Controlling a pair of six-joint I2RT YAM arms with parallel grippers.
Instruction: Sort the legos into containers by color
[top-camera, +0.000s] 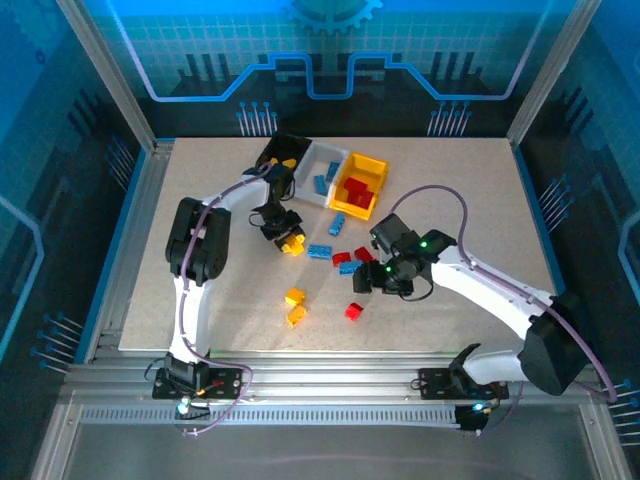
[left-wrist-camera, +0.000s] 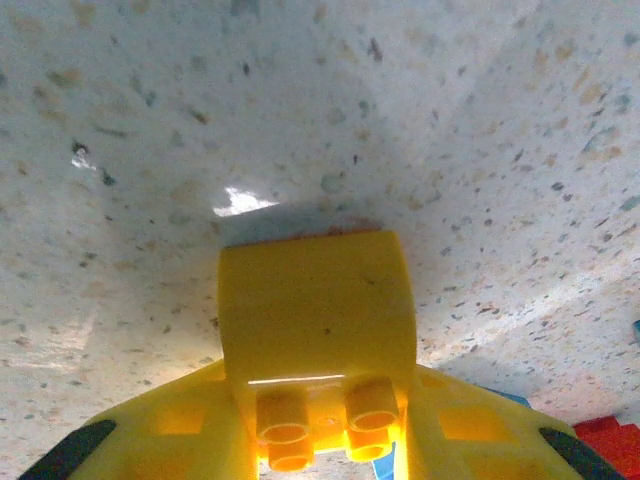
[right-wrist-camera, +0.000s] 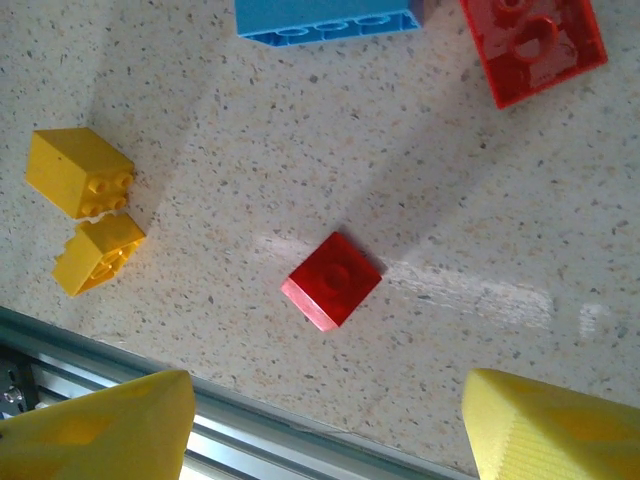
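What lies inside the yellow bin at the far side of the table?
Red legos lie piled inside the yellow bin. Part of its yellow floor shows beside them. Their exact number is unclear, and anything under the pile is covered.

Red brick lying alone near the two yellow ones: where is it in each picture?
Top external: red brick, lower middle, just left of the right arm.
Right wrist: centre of the picture.
Shared landmark: the two yellow bricks to its left.
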